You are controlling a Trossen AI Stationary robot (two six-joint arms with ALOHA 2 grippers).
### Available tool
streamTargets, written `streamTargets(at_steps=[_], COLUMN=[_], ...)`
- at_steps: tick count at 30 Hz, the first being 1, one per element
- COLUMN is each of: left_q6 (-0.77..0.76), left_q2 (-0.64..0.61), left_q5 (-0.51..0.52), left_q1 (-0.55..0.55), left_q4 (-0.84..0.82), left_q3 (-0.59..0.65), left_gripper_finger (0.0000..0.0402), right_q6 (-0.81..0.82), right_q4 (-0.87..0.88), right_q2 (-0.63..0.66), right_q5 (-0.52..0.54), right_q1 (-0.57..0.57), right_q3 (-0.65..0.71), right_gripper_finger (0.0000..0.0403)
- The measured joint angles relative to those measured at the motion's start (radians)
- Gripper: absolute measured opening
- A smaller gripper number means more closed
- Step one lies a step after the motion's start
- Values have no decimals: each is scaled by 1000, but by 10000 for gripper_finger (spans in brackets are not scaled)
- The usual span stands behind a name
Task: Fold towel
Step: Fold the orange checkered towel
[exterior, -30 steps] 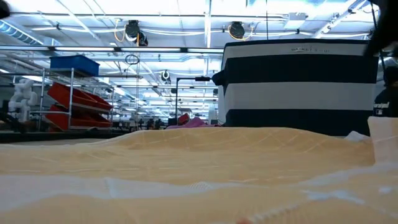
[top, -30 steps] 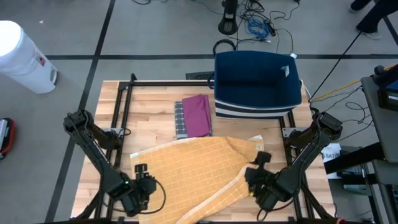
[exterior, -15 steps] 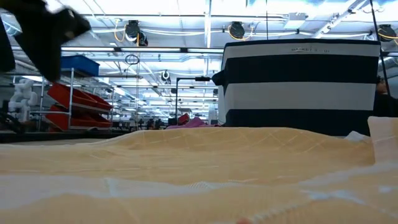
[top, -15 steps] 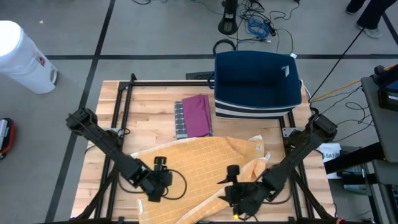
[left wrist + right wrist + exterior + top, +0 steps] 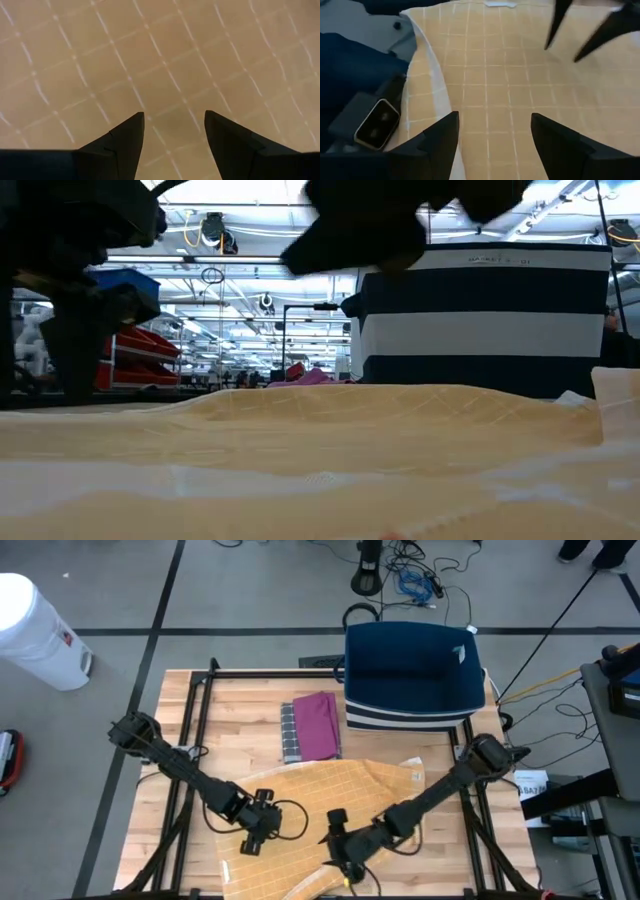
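The tan towel (image 5: pixel 330 795) with a white grid lies spread over the near half of the table, rumpled toward its right side; it also fills the low view as the towel (image 5: pixel 320 440). My left gripper (image 5: pixel 252 840) hangs open over the towel's left part, fingers pointing down, close above the cloth (image 5: pixel 150 60). Whether the fingers touch it I cannot tell. My right gripper (image 5: pixel 336 846) is open above the towel's near middle, with the cloth (image 5: pixel 510 75) spread before it.
A folded purple cloth (image 5: pixel 318 725) on a grey checked one lies at the table's far middle. A blue bin with white stripes (image 5: pixel 415 670) stands at the far right and rises behind the towel as the bin (image 5: pixel 480 320). A white tag (image 5: pixel 412 775) lies on the towel's right part.
Both grippers have moved closer together over the towel. The left one has moved a little right over the towel's left part. The right one has moved left from the towel's right part, across the towel's near part. Both have stayed open.
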State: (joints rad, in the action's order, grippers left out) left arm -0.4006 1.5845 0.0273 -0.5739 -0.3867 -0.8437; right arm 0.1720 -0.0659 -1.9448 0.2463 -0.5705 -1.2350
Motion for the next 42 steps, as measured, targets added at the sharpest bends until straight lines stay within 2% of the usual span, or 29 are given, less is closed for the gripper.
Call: streamTargets(at_steps=[5,10,20,33,36,40,42], left_q6=[34,56,122,287,335,395,418], left_q2=[0,0,0,0,0,0,0], left_q5=[-1,-16,-23,46,116,177,192], left_q1=[24,68,147,318,354,401,420], left_q4=[7,87,177,211,247,281,275], left_q3=[10,55,87,87,87,87,86], left_gripper_finger=[215,215,215,215,215,215,215], right_q6=[11,34,52,90,93,116,133], right_q4=[-34,-15,166,607,710,892,934], right_q2=[-73,-123,-128,-91,-66,-17,16], right_q5=[-109,-177,-166,-149,-86,97,149], right_q1=[66,95,98,152,159,172,174], right_q3=[0,0,-5,-12,-10,3,10], right_gripper_finger=[232,232,232,232,232,231,226])
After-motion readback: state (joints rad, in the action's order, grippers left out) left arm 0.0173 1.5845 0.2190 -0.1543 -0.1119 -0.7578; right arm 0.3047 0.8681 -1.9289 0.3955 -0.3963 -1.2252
